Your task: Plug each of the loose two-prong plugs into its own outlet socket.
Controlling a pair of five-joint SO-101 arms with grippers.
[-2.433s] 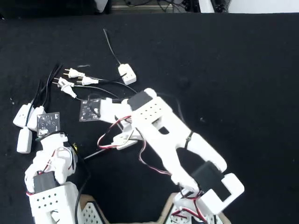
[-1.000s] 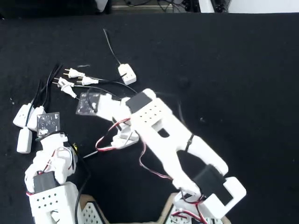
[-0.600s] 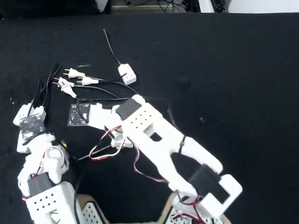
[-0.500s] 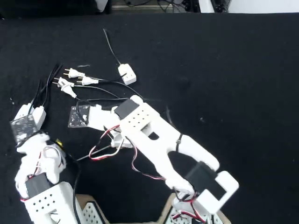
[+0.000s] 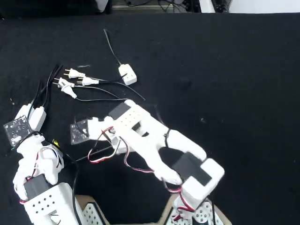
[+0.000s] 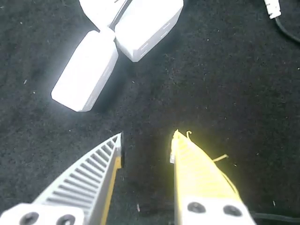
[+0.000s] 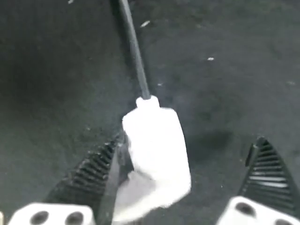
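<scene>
Three white two-prong plugs (image 5: 70,73) (image 5: 64,85) (image 5: 88,81) lie loose on black cables at the far left of the black table. One white socket block (image 5: 127,74) sits just right of them. More socket blocks (image 5: 29,116) cluster at the left edge; two of them (image 6: 86,70) (image 6: 149,24) lie just ahead of my left gripper (image 6: 146,140), which is open with nothing between its fingers. My right gripper (image 7: 190,140) is open low over the table. A white corded block (image 7: 154,145) rests against one finger; plug or socket, I cannot tell.
Black cables (image 5: 101,91) run from the plugs across the table toward the right arm (image 5: 140,133), which stretches over the near-left area. Red and white arm wires (image 5: 105,152) hang beneath it. The table's right half (image 5: 234,84) is bare black cloth.
The right arm has lowered and its gripper has opened. The left arm has swung left, so its gripper now faces the socket cluster.
</scene>
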